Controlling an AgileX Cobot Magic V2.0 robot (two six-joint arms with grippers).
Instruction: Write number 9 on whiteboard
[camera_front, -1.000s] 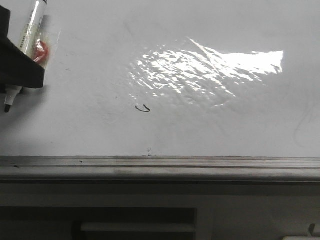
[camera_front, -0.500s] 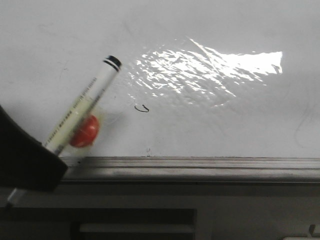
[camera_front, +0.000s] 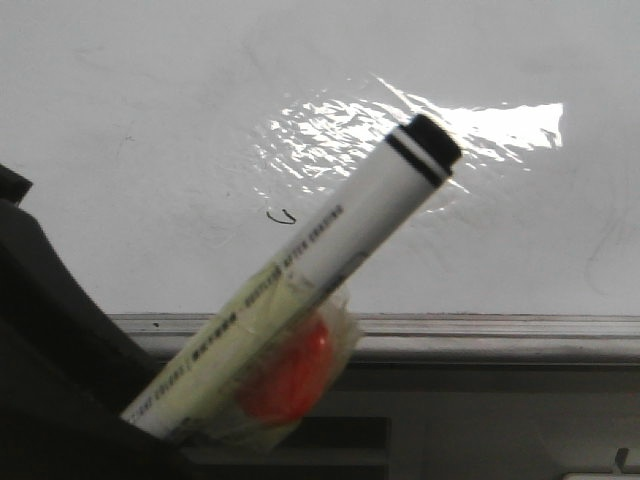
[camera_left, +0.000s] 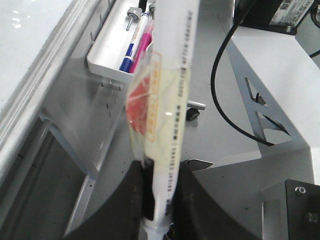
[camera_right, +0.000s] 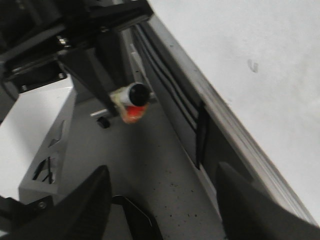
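The whiteboard (camera_front: 150, 90) is glossy white with a wrinkly glare patch and a grey metal edge strip (camera_front: 500, 335). The only mark on it is a tiny black curved squiggle (camera_front: 282, 215); no number 9 shows. My left gripper (camera_front: 90, 400) is shut on a white marker (camera_front: 340, 240) with a black end band and an orange-red patch under clear tape. The marker hangs close to the camera in front of the board's lower edge, apart from the surface. It also shows in the left wrist view (camera_left: 170, 100), clamped between the fingers of the left gripper (camera_left: 160, 175). My right gripper (camera_right: 165, 200) is open and empty, off the board.
A white tray (camera_left: 107, 55) holding blue and pink markers hangs below the board's edge. A black cable (camera_left: 220, 95) and grey frame parts lie beneath. In the right wrist view the board (camera_right: 250, 40) and the left arm (camera_right: 85, 60) with the marker (camera_right: 132, 100) are visible.
My left gripper with the marker has swung from the board's upper left down and right, towards the camera, and now sits in front of the board's lower edge. The squiggle is unchanged.
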